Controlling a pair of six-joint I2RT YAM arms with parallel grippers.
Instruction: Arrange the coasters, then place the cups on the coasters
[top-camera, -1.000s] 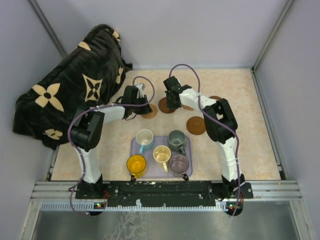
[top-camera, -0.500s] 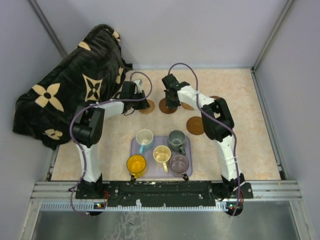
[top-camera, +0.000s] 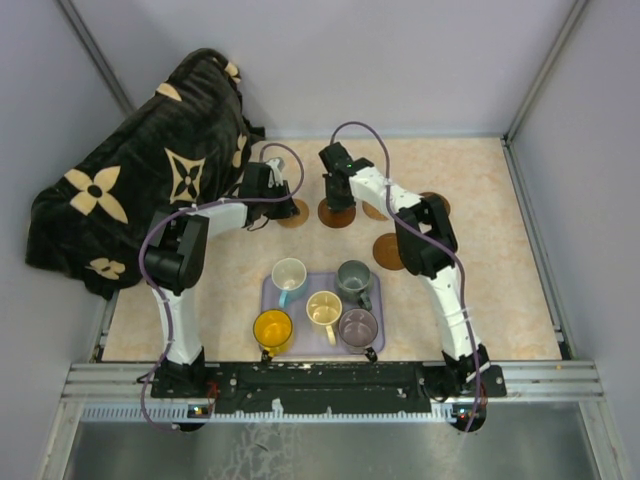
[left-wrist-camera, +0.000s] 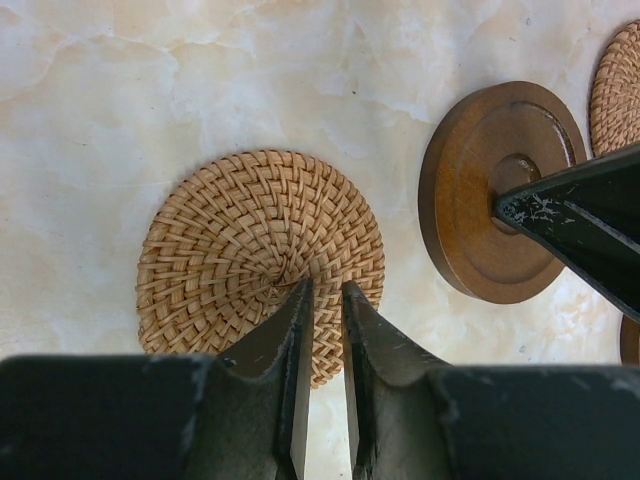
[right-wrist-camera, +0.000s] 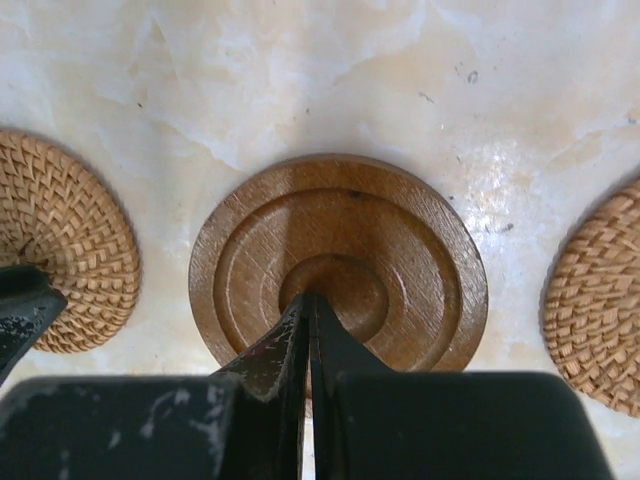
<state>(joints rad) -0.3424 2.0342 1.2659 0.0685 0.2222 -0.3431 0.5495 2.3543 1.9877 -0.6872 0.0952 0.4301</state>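
My left gripper (left-wrist-camera: 322, 290) is slightly open, its tips pressing on a tan woven coaster (left-wrist-camera: 250, 240) that lies flat on the table. My right gripper (right-wrist-camera: 307, 298) is shut, with its tips in the centre recess of a dark wooden coaster (right-wrist-camera: 400, 260) just to the right. From above, both coasters (top-camera: 297, 216) (top-camera: 335, 216) lie side by side at mid-back. A second woven coaster (top-camera: 375, 211) and two dark ones (top-camera: 432, 199) (top-camera: 390, 250) lie further right. The cups stand on the lavender tray (top-camera: 375, 300): white-blue (top-camera: 289, 274), grey-green (top-camera: 353, 278), cream (top-camera: 323, 308), yellow (top-camera: 272, 327), mauve (top-camera: 358, 325).
A black blanket with tan flower prints (top-camera: 140, 190) is heaped at the back left, off the table's corner. Grey walls and a metal frame close in the marble-look table top (top-camera: 500, 300). The tray stands near the front, between the two arm bases.
My left gripper has slid the woven coaster a little toward the back. The right gripper has shifted slightly left on the dark coaster. The cups have not moved.
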